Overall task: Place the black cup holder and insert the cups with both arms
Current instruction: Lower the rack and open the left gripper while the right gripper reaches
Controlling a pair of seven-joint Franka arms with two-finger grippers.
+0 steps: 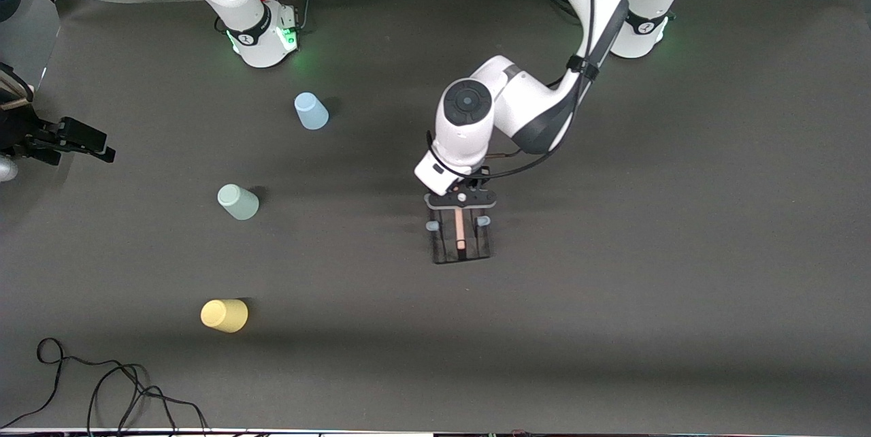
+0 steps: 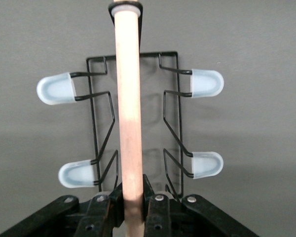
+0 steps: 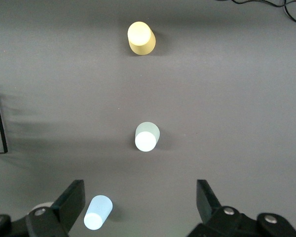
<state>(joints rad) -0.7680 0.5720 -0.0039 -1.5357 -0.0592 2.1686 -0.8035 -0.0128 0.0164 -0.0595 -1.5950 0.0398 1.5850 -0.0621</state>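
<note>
My left gripper (image 1: 460,201) is shut on the light wooden handle (image 2: 128,98) of the black cup holder (image 1: 446,246), near the middle of the table. In the left wrist view its fingers (image 2: 155,207) clamp the rod, with pale blue peg tips (image 2: 207,83) on both sides. I cannot tell whether the holder touches the mat. The light blue cup (image 1: 311,111), pale green cup (image 1: 237,201) and yellow cup (image 1: 224,315) stand apart toward the right arm's end. My right gripper (image 3: 138,207) hangs open high over the mat; it holds nothing.
My right gripper juts into the front view on the right arm's end. A loose black cable (image 1: 102,389) lies along the edge nearest the front camera. Both arm bases (image 1: 265,35) stand at the edge farthest from that camera.
</note>
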